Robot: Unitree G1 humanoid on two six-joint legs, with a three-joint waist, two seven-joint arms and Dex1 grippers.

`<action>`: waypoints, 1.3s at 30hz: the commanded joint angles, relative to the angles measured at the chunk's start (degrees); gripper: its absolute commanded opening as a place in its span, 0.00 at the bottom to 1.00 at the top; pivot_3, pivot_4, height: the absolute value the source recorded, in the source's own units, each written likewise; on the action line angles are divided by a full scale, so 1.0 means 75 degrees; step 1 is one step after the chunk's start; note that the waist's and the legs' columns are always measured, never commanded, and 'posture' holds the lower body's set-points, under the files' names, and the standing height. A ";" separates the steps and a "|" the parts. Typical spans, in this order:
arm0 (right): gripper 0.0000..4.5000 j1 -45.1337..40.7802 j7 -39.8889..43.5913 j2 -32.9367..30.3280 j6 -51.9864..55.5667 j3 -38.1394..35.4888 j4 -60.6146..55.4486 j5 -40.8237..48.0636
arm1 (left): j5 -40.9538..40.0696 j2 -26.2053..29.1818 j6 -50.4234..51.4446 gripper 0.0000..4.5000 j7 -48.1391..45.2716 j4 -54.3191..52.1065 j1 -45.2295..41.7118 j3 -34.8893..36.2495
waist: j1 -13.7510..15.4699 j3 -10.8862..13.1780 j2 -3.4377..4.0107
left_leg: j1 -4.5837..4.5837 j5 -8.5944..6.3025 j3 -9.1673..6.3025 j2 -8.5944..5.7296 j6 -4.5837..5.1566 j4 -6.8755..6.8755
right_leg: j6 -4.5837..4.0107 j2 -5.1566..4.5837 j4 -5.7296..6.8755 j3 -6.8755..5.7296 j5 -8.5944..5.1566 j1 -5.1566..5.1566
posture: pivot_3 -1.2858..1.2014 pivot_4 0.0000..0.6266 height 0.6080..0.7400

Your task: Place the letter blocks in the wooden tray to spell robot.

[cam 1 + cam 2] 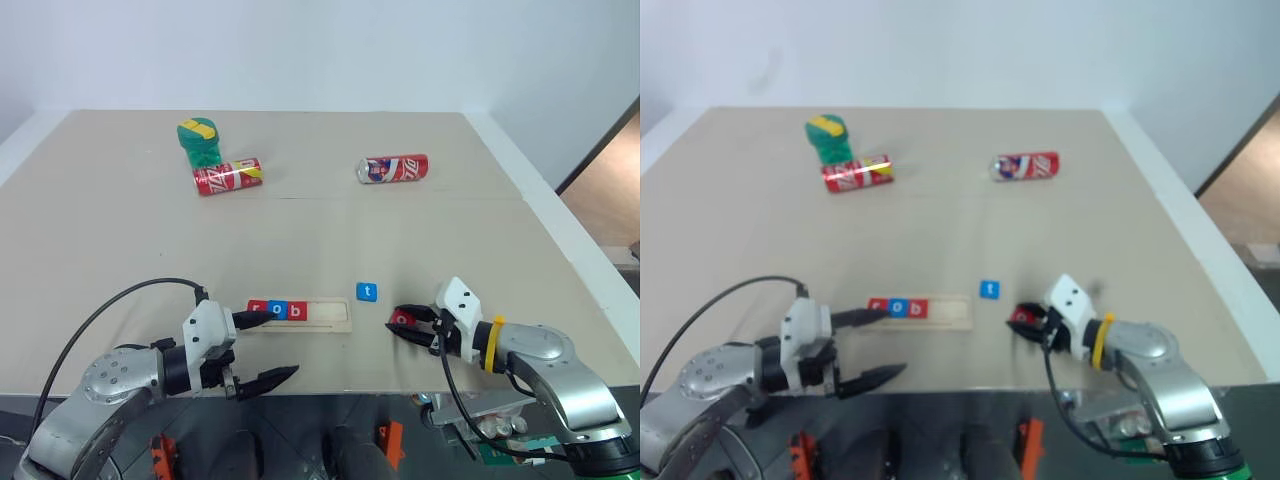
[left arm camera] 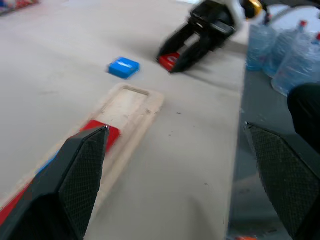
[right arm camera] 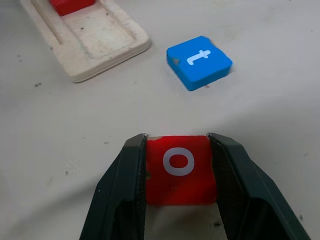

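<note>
I see my right gripper (image 3: 177, 172) pinching the red square tile with a white "o" (image 3: 180, 167) on the beige tabletop (image 1: 330, 230), both fingers against its sides. My left gripper (image 1: 270, 348) is spread wide, one fingertip touching the left end of the pale wooden tray (image 1: 325, 312). The tray's long axis runs nine to three, holding r, o, b. The blue "t" tile (image 1: 367, 291) lies at its two o'clock.

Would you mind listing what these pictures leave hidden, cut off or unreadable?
- Left wrist view: letters on the tray tiles, hidden behind the left gripper's finger.
- Right wrist view: the tray's far end, cut by the edge.
- Right wrist view: whether the right gripper has lifted the red o tile.
</note>
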 commanded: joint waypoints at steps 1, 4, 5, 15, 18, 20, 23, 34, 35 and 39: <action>0.28 -0.1045 0.0001 0.0249 0.0209 0.0279 -0.0459 0.0280 | 0.0075 -0.0192 -0.0077 1.00 0.0427 -0.0153 -0.0013 0.0281 | -0.0028 0.0003 0.0005 | 0.0000 0.0002 0.0008 0.0000 0.0001 0.0000 | 0.0001 0.0001 0.0001 0.0009 0.0010 -0.0006 | 0.52 0.24 1.00; 0.28 -0.1883 0.0204 0.0561 0.0335 0.0818 -0.0399 0.0320 | 0.0257 -0.0286 -0.0211 1.00 0.0627 -0.0055 0.0075 0.0316 | -0.0033 0.0003 0.0002 | -0.0001 0.0007 0.0035 -0.0001 0.0003 0.0001 | 0.0003 0.0006 0.0001 0.0015 0.0015 -0.0008 | 0.52 0.24 1.00; 0.28 -0.2191 0.0318 0.0706 0.0357 0.1088 -0.0300 0.0304 | 0.0363 -0.0321 -0.0282 1.00 0.0660 -0.0020 0.0124 0.0302 | -0.0038 0.0003 0.0002 | -0.0001 0.0007 0.0036 0.0000 0.0003 0.0000 | 0.0003 0.0007 0.0001 0.0015 0.0014 -0.0009 | 0.52 0.24 1.00; 0.28 -0.3112 0.1514 0.1181 -0.1099 0.2652 0.1426 -0.0559 | 0.0785 -0.0605 -0.0480 1.00 0.1004 -0.0175 0.0472 0.0290 | 0.0058 0.0001 -0.0001 | -0.0067 -0.0008 0.0012 -0.0020 -0.0006 -0.0009 | 0.0045 -0.0035 -0.0002 -0.0006 -0.0002 -0.0044 | 0.52 0.24 1.00; 0.28 -0.3133 0.1608 0.1246 -0.1328 0.2690 0.1712 -0.0701 | 0.0821 -0.0612 -0.0511 1.00 0.1023 -0.0251 0.0597 0.0313 | 0.0049 0.0001 -0.0001 | -0.0067 -0.0011 0.0014 -0.0026 -0.0007 -0.0005 | 0.0048 -0.0042 -0.0005 -0.0006 -0.0001 -0.0041 | 0.52 0.24 1.00; 0.28 -0.3135 0.1673 0.1271 -0.1444 0.2697 0.1842 -0.0770 | 0.0847 -0.0613 -0.0527 1.00 0.1033 -0.0274 0.0641 0.0313 | 0.0048 0.0001 0.0000 | -0.0066 -0.0011 0.0009 -0.0022 -0.0007 -0.0003 | 0.0056 -0.0037 -0.0005 -0.0012 -0.0005 -0.0041 | 0.52 0.24 1.00; 0.28 -0.3125 0.1774 0.1283 -0.1541 0.2716 0.1951 -0.0833 | 0.0876 -0.0609 -0.0535 1.00 0.1037 -0.0289 0.0652 0.0298 | 0.0048 0.0001 0.0000 | -0.0062 -0.0009 0.0002 -0.0020 -0.0008 0.0003 | 0.0051 -0.0023 -0.0004 -0.0023 -0.0001 -0.0037 | 0.52 0.24 1.00; 0.28 -0.3422 0.1816 0.1591 -0.2008 0.2665 0.2636 -0.1095 | 0.0880 -0.0603 -0.0503 1.00 0.1012 -0.0270 0.0629 0.0278 | 0.0046 0.0001 0.0000 | -0.0048 -0.0007 0.0005 -0.0007 -0.0010 0.0005 | 0.0036 -0.0005 -0.0001 -0.0022 0.0012 -0.0031 | 0.52 0.24 1.00; 0.28 -0.3455 0.1831 0.1610 -0.2019 0.2656 0.2674 -0.1105 | 0.0877 -0.0600 -0.0499 1.00 0.1008 -0.0269 0.0629 0.0280 | 0.0046 0.0001 0.0000 | -0.0048 -0.0007 0.0005 -0.0007 -0.0010 0.0005 | 0.0037 -0.0005 -0.0001 -0.0022 0.0012 -0.0032 | 0.52 0.24 1.00; 0.28 -0.3515 0.1967 0.1604 -0.2120 0.2690 0.2897 -0.1196 | 0.0869 -0.0592 -0.0475 1.00 0.1004 -0.0272 0.0631 0.0280 | 0.0046 0.0001 0.0000 | -0.0049 -0.0007 0.0005 -0.0007 -0.0010 0.0005 | 0.0037 -0.0005 -0.0001 -0.0021 0.0012 -0.0032 | 0.52 0.24 1.00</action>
